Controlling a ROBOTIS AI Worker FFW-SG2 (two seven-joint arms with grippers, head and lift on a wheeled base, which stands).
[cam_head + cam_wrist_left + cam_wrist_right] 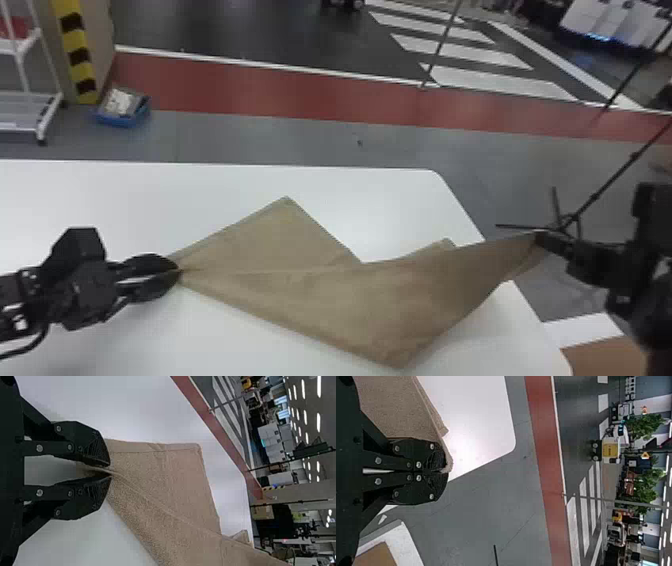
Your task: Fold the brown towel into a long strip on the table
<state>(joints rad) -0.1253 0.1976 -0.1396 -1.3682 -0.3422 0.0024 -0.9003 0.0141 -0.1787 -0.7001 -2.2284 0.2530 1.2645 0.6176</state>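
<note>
Brown towel point(325, 295) between fingers of closing L gripper point(176, 272) & clamped in closed R gripper point(541, 238); blue bin point(121, 120) past tbl point(100, 200).

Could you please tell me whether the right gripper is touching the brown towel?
Touching: the right wrist view shows the right gripper shut on an edge of the brown towel.

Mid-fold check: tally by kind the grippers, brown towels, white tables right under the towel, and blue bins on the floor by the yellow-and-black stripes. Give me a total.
Grippers: 2 (left gripper and right gripper, the left closing and the right shut on the towel)
Brown towel: 1
White table: 1
Blue bin: 1
Total: 5
</note>
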